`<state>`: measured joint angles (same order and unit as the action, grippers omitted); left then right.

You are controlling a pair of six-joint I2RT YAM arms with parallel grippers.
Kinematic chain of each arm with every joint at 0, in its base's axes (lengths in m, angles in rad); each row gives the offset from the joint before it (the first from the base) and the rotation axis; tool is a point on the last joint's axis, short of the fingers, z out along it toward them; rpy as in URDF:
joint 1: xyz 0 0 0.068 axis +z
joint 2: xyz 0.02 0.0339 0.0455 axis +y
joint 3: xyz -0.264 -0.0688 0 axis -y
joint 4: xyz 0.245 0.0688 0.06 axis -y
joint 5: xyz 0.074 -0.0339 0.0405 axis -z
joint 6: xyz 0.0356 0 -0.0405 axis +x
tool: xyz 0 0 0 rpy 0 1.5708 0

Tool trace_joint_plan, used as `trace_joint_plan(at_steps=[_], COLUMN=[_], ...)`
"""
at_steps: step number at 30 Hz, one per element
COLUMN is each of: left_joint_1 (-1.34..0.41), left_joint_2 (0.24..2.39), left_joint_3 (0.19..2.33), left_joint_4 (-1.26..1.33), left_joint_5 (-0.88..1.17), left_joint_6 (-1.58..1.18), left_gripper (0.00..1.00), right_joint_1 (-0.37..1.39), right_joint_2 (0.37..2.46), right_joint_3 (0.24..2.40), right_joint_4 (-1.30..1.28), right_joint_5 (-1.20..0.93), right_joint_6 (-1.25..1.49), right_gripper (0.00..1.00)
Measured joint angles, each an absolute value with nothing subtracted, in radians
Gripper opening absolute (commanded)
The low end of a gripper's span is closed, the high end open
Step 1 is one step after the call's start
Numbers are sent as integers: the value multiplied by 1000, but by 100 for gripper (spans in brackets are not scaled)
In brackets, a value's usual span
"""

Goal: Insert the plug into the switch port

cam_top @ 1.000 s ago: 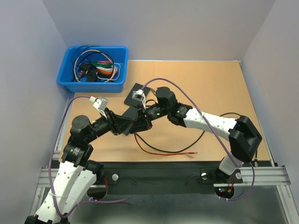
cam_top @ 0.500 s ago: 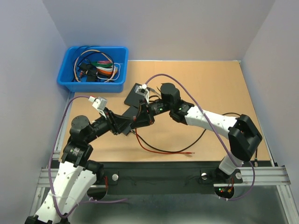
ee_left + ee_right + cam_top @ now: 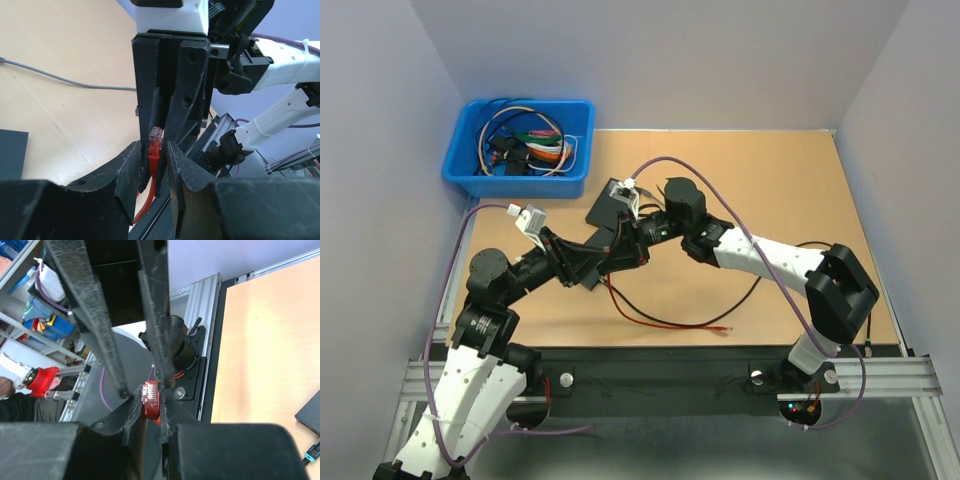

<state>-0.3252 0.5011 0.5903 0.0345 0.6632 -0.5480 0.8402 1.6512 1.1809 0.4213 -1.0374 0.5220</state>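
Red plug (image 3: 151, 399) is pinched tight between the right gripper's (image 3: 151, 405) fingertips! Left gripper (image 3: 153, 156) brackets it on both sides, but can't tell if it's really squeezing. Switch (image 3: 603, 210) lies just beyond the fingers.

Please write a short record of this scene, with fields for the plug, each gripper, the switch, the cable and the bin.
plug: red, off the table, between both grippers
right gripper: shut on plug
left gripper: fingers around plug, contact unclear
switch: flat on table, apart from plug
cable: red, trailing on table
bin: blue, far left, holds cables
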Motion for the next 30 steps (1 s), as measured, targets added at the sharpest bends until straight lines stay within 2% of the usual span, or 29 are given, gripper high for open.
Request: trace_joint_plan(at_steps=[5, 15, 30], left_joint_1=[-324, -324, -325], left_joint_2=[511, 522, 523], left_joint_3=[590, 589, 589], left_joint_4=[53, 70, 86], left_joint_5=[671, 669, 624], left_joint_6=[-562, -577, -584], left_gripper=[34, 32, 40], right_joint_1=[844, 839, 843], right_joint_2=[1664, 1664, 1664], right_joint_3=[1181, 1181, 1181], right_joint_4=[435, 443, 457], right_joint_5=[-1038, -1044, -1054], right_joint_6=[529, 532, 552], right_gripper=[0, 0, 0])
